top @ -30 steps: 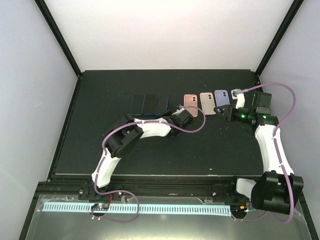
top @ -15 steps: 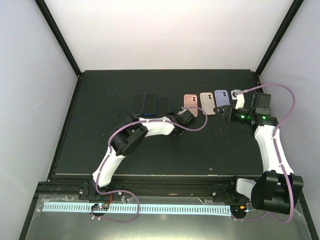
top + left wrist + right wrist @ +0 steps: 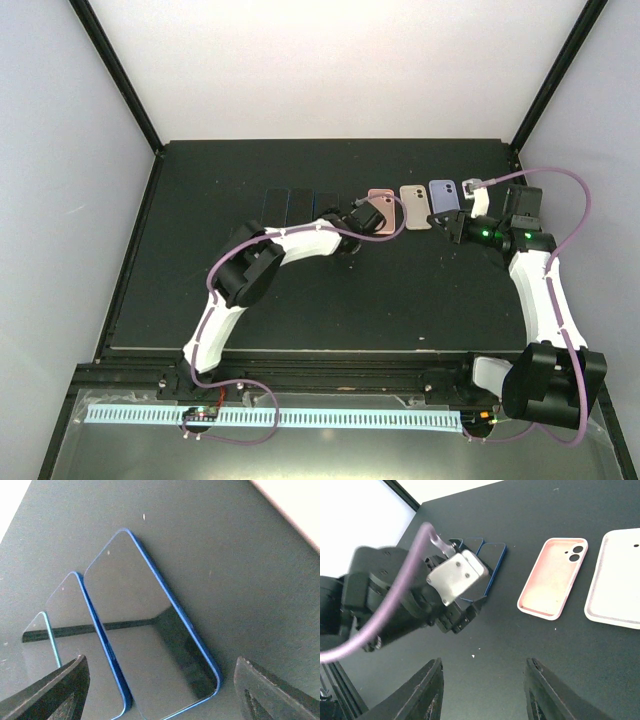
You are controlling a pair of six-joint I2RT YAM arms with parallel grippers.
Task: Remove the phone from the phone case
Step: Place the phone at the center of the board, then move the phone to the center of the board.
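Observation:
Three bare phones lie side by side on the black table; the nearest, a blue-edged phone [image 3: 145, 630] [image 3: 325, 204], lies screen up. My left gripper [image 3: 160, 700] [image 3: 343, 216] hovers at its near end, open, one finger on each side, gripping nothing. To the right lies an empty pink phone case [image 3: 552, 577] [image 3: 381, 207], with a beige case [image 3: 617, 580] [image 3: 415, 207] and a purple case [image 3: 444, 203] beyond it. My right gripper [image 3: 485, 695] [image 3: 455, 228] is open over bare table, near the purple case, nothing between its fingers.
A second blue-edged phone [image 3: 82, 645] and a teal-edged one [image 3: 40, 640] lie left of the first. A whitish case [image 3: 471, 195] sits between the pink and purple cases. The left arm's wrist [image 3: 455, 580] fills the left of the right wrist view.
My left gripper has moved up and left to the phone row and its jaws have opened wide. The right arm has stayed put.

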